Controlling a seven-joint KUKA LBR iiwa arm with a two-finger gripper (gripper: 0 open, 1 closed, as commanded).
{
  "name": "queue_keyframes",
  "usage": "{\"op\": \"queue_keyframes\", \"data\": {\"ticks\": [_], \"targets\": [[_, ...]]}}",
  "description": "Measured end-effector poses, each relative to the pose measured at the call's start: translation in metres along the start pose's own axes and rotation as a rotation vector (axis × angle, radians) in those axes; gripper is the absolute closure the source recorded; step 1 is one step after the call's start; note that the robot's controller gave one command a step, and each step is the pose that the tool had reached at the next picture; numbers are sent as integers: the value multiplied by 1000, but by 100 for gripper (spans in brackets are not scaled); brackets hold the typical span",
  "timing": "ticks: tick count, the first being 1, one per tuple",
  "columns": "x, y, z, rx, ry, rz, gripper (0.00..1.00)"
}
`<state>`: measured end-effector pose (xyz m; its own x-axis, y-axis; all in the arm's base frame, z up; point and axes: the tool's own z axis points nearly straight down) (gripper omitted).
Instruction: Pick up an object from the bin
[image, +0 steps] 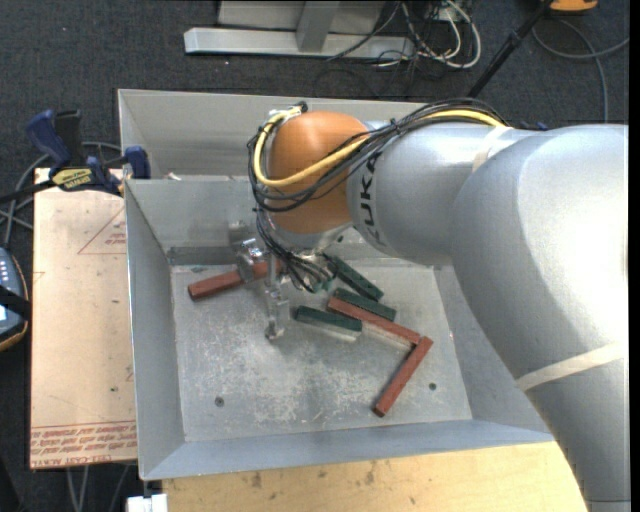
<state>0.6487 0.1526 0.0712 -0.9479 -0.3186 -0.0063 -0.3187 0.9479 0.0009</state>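
Note:
My gripper (272, 318) reaches down under the orange dome to the bin floor, left of the middle. A short red-brown bar (214, 285) lies flat just to its left, its right end running in beside the gripper. Just to the right lies a dark green bar (322, 318), nearly touching the gripper. Behind that bar a red-brown bar (364, 310) lies slanted. I see nothing clearly held.
Another dark green bar (357, 281) lies partly under the arm at the back right. A long red-brown bar (402, 376) slants toward the front right. The bare grey floor stretches across the front left. The arm covers the bin's right side.

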Motion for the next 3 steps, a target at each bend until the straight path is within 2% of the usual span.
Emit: {"op": "queue_keyframes", "data": {"ticks": [1,2,3], "targets": [[-12,34,0,-1,0,27,0],[-14,32,-3,-1,-5,32,100],[18,16,-196,2,-7,-30,100]]}}
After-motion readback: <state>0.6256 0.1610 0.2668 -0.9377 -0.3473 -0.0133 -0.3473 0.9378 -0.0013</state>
